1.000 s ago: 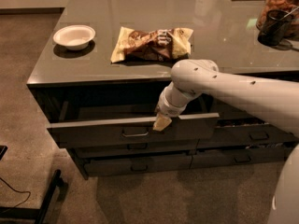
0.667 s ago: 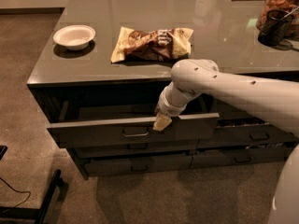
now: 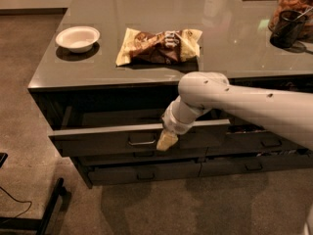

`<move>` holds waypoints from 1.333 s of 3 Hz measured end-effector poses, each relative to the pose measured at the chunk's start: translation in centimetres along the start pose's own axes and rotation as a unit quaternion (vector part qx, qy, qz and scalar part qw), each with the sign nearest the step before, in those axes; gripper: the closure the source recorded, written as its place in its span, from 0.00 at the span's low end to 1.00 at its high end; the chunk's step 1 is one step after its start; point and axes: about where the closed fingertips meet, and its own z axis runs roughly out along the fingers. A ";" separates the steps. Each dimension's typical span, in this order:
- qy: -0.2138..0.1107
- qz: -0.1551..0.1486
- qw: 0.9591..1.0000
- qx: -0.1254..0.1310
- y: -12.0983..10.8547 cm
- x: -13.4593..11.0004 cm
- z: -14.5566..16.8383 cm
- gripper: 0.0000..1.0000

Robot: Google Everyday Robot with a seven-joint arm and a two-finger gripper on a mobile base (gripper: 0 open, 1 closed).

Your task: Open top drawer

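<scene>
The top drawer is a long dark panel under the counter's front edge. It stands pulled out, with a dark gap showing behind its front. Its small loop handle sits at the centre of the panel. My gripper hangs from the white arm, its pale tip right beside the handle on the right, against the drawer front.
On the grey counter lie a white bowl and a yellow-brown snack bag. A dark cup and a jar stand at the far right. Shallower drawers sit below. A black stand leg is on the floor at left.
</scene>
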 end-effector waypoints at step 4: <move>0.021 0.008 0.998 -0.058 5.8 -0.6 -1.2 0.00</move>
